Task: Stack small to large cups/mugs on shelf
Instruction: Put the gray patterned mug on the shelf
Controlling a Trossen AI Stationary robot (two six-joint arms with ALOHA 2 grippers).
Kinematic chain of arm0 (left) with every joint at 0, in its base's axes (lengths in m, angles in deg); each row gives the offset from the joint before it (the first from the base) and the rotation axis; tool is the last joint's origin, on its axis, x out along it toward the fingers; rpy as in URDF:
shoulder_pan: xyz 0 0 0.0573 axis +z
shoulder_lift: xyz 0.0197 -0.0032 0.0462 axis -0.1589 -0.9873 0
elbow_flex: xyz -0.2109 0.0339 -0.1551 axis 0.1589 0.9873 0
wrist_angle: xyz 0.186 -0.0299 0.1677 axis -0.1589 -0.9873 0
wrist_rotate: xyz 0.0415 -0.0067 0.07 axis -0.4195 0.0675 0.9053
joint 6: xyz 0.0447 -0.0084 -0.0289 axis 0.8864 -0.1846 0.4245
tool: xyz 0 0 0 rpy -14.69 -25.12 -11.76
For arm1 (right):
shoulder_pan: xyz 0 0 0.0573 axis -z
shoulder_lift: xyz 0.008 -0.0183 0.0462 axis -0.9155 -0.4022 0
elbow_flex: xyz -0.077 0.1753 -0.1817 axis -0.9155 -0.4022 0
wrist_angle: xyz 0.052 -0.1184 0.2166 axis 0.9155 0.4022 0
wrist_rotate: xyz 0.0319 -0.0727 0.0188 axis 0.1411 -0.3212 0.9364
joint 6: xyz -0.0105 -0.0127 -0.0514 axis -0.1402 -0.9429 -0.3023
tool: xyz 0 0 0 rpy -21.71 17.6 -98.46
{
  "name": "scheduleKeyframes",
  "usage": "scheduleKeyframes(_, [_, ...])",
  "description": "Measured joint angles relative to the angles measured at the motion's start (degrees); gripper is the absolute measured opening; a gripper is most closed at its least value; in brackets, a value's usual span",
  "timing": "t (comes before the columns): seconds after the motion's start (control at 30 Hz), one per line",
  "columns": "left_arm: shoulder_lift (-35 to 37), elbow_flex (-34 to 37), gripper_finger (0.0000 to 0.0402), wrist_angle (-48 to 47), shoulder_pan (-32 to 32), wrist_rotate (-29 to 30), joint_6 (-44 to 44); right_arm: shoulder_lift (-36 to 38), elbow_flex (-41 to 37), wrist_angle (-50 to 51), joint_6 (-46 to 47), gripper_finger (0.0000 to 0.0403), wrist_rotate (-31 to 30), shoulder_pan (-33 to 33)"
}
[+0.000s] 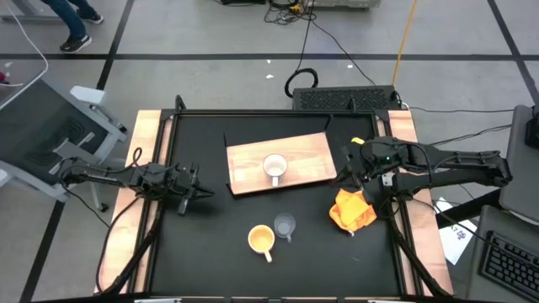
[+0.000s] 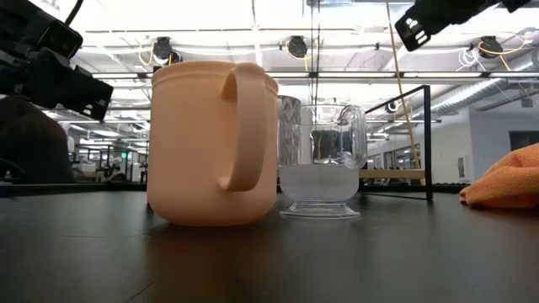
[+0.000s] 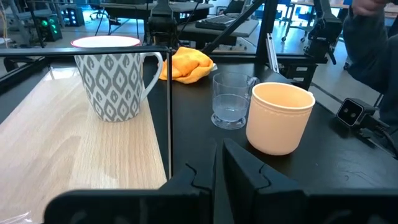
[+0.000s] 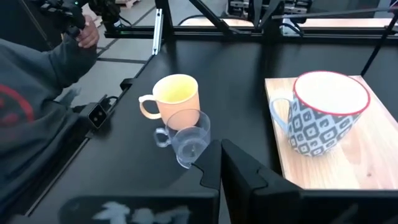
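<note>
A white mug (image 1: 275,167) with a grey pattern and a red rim stands on its base on the light wooden shelf (image 1: 303,151) at the table's middle. Nearer the front edge, a yellow-orange mug (image 1: 261,239) and a clear glass cup (image 1: 285,225) stand side by side on the black tabletop. My left gripper (image 1: 192,192) hangs shut at the table's left side, apart from all cups. My right gripper (image 1: 349,175) is shut and raised over the table's right side, beside the shelf's right end. In the right wrist view the mug (image 4: 326,112) and glass cup (image 4: 189,140) lie ahead of the shut fingers.
An orange-yellow cloth (image 1: 354,209) lies crumpled on the tabletop at the right, under the right arm. Black frame rails (image 1: 278,112) run along the table's far edge and sides. A person's grey sleeve (image 4: 31,93) shows beyond the table's edge.
</note>
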Motion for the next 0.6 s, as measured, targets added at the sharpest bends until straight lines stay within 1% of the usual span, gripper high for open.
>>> scheduleKeyframes(0.13, [0.00, 0.00, 0.0031, 0.00, -0.01, 0.00, -0.38, 2.11, -2.54, -1.75, -0.39, 0.0000, 0.07, -0.01])
scheduleKeyframes(0.27, [0.00, 0.00, 0.0031, 0.40, -0.01, -0.15, -2.84, 5.76, -8.30, -10.37, 0.02, 0.0000, 0.13, 0.02])
scheduleKeyframes(0.33, [0.00, -0.01, 0.0031, 1.16, -0.01, -0.20, -3.27, 7.46, -11.30, -12.79, 0.70, 0.0000, 0.15, 0.02])
scheduleKeyframes(0.43, [0.00, -0.02, 0.0031, 1.65, 0.01, -0.36, -3.30, 9.45, -15.28, -15.60, 1.95, 0.0000, 0.22, 0.02])
scheduleKeyframes(0.53, [0.01, -0.01, 0.0031, 2.02, 0.00, -0.50, -3.09, 10.73, -19.01, -21.50, 3.88, 0.0000, 0.39, 0.00])
scheduleKeyframes(0.6, [0.01, -0.01, 0.0031, 2.01, 0.01, -0.52, -2.63, 11.26, -21.68, -25.16, 4.55, 0.0000, 1.88, 0.02])
